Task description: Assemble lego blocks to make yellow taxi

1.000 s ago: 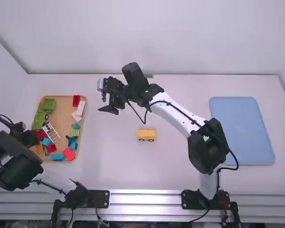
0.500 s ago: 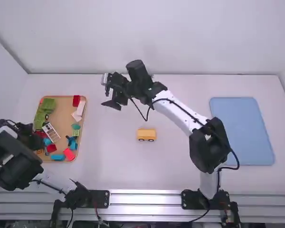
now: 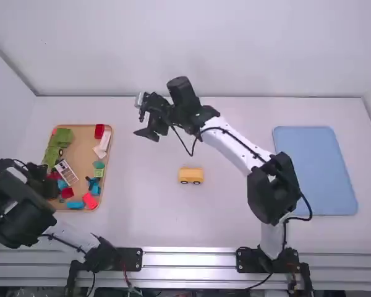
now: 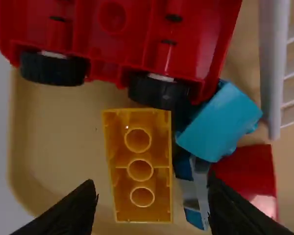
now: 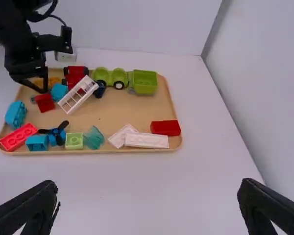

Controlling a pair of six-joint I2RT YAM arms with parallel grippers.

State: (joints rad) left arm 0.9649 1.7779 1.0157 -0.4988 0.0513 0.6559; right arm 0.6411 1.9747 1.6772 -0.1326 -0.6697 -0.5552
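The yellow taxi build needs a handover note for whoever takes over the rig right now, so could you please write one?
Left gripper: open over the tan tray, fingers either side of an upturned orange-yellow brick, not gripping it.
Right gripper: open and empty, above the table.
Job's things: a yellow piece on dark wheels stands mid-table; loose bricks lie in the tray.
Done: wheeled yellow piece on the table.
Left: probably pick up the orange-yellow brick and add it.

Left arm [image 3: 20, 213] bent outward, left hand [image 3: 48, 185] low, fingers parted. Right arm [image 3: 227, 143] extended inward across the table's middle; right hand [image 3: 140, 124] raised, fingers spread wide.
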